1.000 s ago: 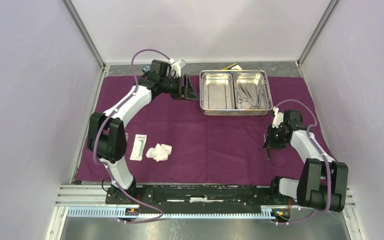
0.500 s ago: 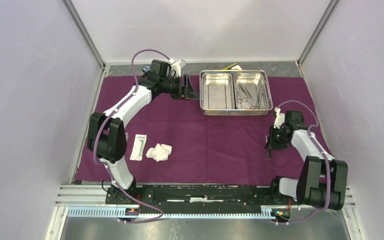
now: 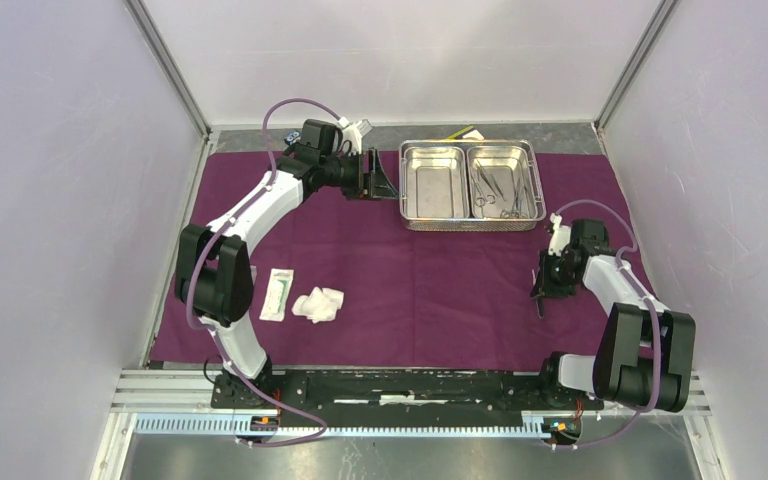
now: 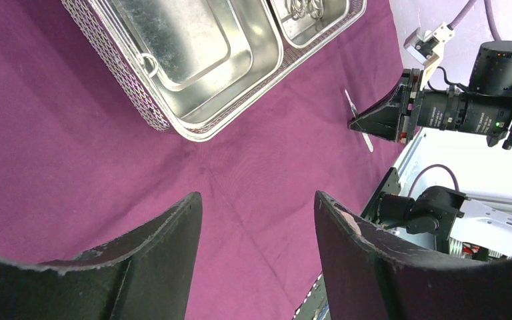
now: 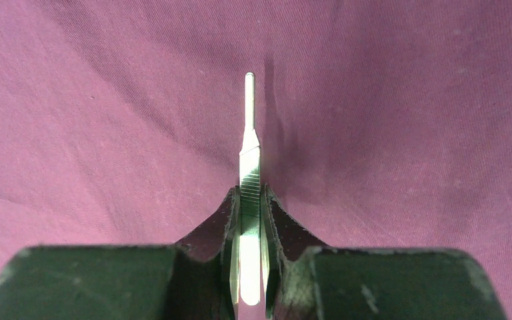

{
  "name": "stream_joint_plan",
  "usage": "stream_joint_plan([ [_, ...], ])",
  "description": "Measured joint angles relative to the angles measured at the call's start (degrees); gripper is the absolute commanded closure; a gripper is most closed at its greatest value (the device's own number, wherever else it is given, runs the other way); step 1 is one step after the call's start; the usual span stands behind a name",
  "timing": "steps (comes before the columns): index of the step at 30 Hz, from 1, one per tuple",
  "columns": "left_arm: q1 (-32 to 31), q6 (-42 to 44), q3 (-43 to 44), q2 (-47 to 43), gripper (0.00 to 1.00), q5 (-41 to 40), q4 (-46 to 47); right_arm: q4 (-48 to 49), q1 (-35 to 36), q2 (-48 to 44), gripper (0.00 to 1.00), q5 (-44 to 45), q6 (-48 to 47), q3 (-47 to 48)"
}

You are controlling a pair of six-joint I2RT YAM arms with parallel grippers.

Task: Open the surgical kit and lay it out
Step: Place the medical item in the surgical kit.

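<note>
Top view: left gripper (image 3: 390,183) parked just left of the tray (image 3: 470,225), jaws apart, empty. Right gripper (image 3: 542,290) clamped on a scalpel handle over the cloth (image 3: 430,290), near its right edge. Clamps (image 3: 495,188) in the tray's right half; gauze (image 3: 318,303) and packet (image 3: 278,293) side by side, lower left. Barely different from a second ago, just a slight nudge of the right arm.

Left wrist: fingers (image 4: 153,260) wide, only cloth between.

Right wrist: scalpel handle pinched tight, tip pointing out over the cloth.

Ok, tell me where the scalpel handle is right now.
The scalpel handle is clamped in the right gripper, on the right of the top view, tip toward the purple cloth, below the steel tray and its right end in that view.
</note>
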Motion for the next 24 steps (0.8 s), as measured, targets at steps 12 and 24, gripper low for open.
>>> stream_joint_plan([
  [12, 0.0, -0.02, 0.0, 0.0, 0.3, 0.15, 0.02, 0.35, 0.0, 0.0, 0.95, -0.02, -0.46, 0.33],
  [24, 0.0, -0.04, -0.02, 0.0, 0.3, 0.59, 0.07, -0.33, -0.68, -0.48, 0.95, 1.14, -0.9, 0.37],
])
